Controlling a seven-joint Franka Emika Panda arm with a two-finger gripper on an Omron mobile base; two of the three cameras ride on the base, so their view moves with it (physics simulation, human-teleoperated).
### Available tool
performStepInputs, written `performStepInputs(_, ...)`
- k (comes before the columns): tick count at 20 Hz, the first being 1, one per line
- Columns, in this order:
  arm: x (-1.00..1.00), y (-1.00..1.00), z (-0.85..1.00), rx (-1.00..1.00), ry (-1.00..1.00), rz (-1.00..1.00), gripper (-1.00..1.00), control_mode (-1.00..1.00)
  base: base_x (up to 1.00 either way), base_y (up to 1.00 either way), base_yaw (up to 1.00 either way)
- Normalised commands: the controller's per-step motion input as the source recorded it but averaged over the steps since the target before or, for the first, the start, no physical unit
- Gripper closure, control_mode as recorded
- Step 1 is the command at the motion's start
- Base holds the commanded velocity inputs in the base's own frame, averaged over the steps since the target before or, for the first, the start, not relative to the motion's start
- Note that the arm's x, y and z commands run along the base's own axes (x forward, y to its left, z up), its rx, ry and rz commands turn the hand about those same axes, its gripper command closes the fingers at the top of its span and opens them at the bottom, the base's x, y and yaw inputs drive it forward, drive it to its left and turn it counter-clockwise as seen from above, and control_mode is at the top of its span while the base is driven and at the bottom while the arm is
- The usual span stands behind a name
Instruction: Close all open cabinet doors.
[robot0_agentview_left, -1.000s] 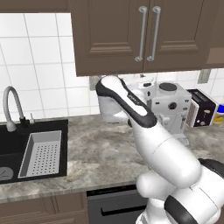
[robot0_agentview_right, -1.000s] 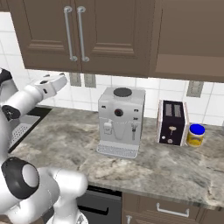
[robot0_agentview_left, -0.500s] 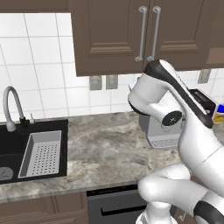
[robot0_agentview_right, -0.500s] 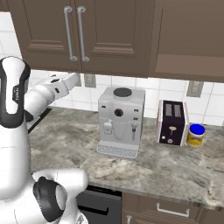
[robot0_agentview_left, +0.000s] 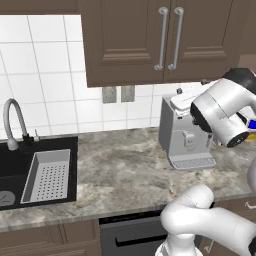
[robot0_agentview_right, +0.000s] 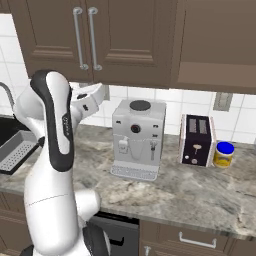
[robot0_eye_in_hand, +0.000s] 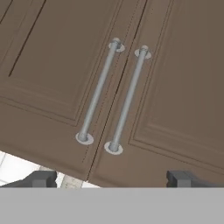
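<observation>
Fingers (robot0_eye_in_hand: 112, 178) spread empty at frame bottom; you're facing both cabinet doors (robot0_eye_in_hand: 65, 78), apparently flush, likely to check them.

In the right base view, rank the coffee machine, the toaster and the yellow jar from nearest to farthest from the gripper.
The gripper sits left of all three, raised near the wall under the cabinet doors.
1. Coffee machine, just to its right on the counter.
2. Toaster, further right.
3. Yellow jar with a blue lid, farthest right, beside the toaster.
</observation>
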Motion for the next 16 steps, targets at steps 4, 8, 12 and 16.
performStepInputs(4, -0.61, -0.06, 0.53, 0.0, 0.22, -0.12, -1.0, -1.0, 0.0, 0.0, 0.0)
performStepInputs(8, -0.53, 0.0, 0.53, 0.0, 0.26, -0.14, -1.0, -1.0, 0.0, 0.0, 0.0)
performStepInputs(12, -0.43, 0.0, 0.57, 0.0, 0.27, -0.12, -1.0, -1.0, 0.0, 0.0, 0.0)
performStepInputs(16, -0.35, -0.02, 0.41, 0.0, 0.2, -0.1, -1.0, -1.0, 0.0, 0.0, 0.0)
